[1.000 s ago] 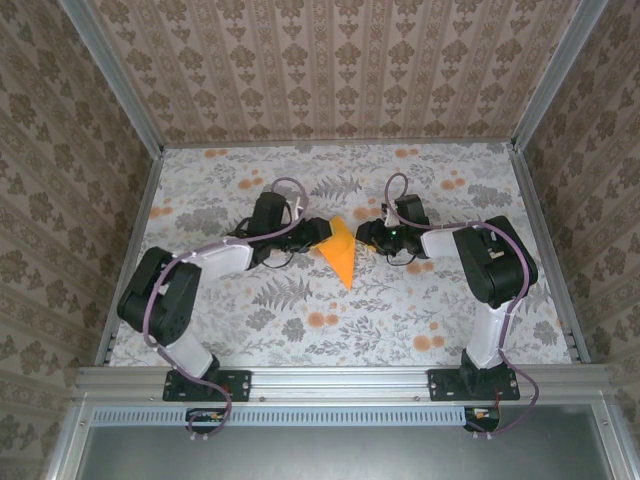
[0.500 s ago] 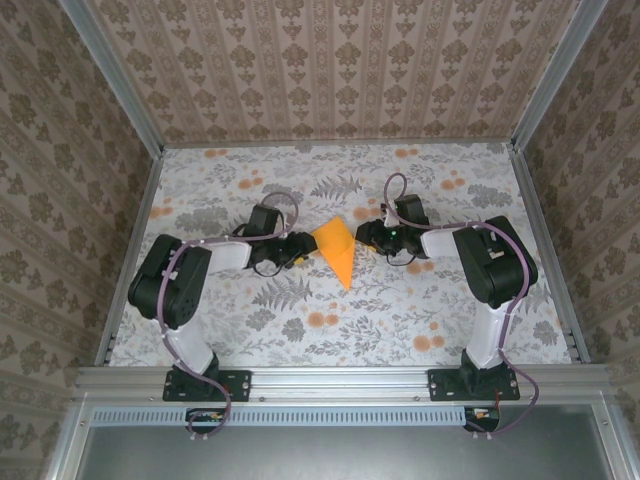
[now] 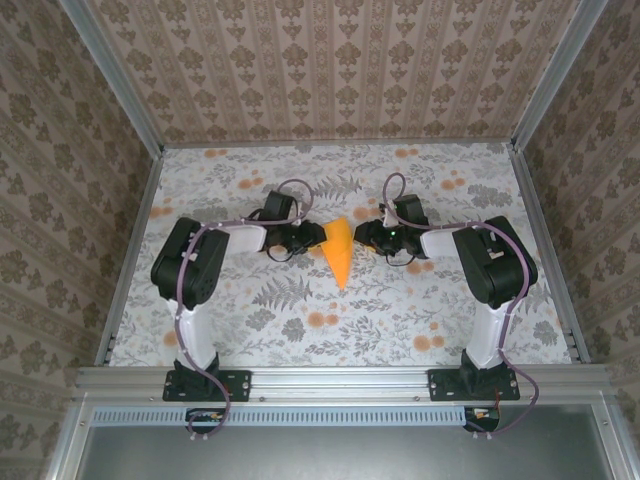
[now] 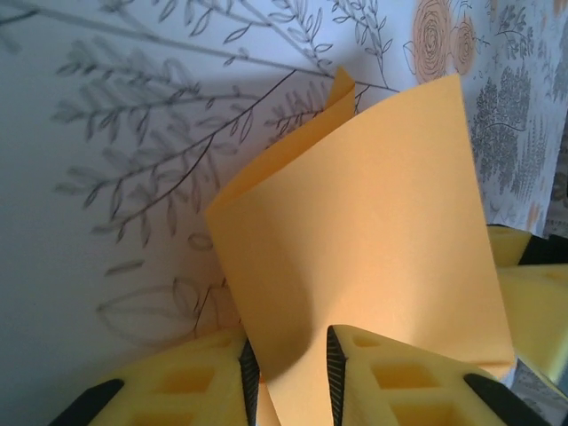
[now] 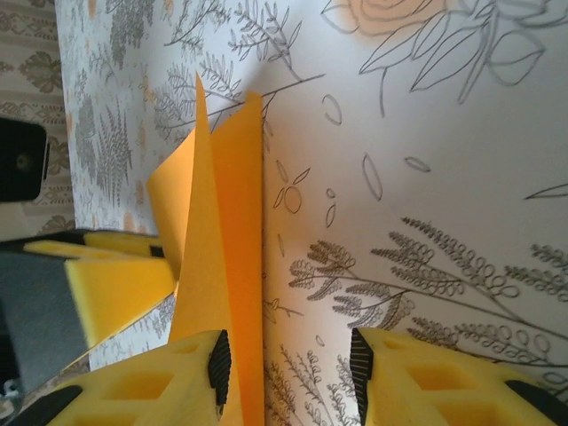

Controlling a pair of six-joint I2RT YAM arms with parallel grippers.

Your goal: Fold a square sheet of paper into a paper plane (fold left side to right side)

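Observation:
The orange sheet of paper [image 3: 339, 256] lies mid-table, folded into a wedge whose tip points toward the arms. Its left flap is raised off the table. My left gripper [image 3: 317, 238] is at the wedge's upper left. In the left wrist view the curled flap [image 4: 373, 231] runs down between the yellow fingers of the left gripper [image 4: 286, 359], which is partly open. My right gripper [image 3: 361, 236] is at the paper's right edge. It is open [image 5: 284, 342], with the standing paper [image 5: 235, 222] beside its left pad and bare table between the jaws.
The table carries a grey floral cloth [image 3: 400, 310] with small orange flower prints. Aluminium rails [image 3: 130, 250] and patterned walls close it in on three sides. Both arms' elbows are raised at the left and right of the paper.
My left gripper has moved down to the paper's upper left edge and partly closed around the flap. The wedge looks narrower. The right gripper has stayed in place, its jaws slightly wider.

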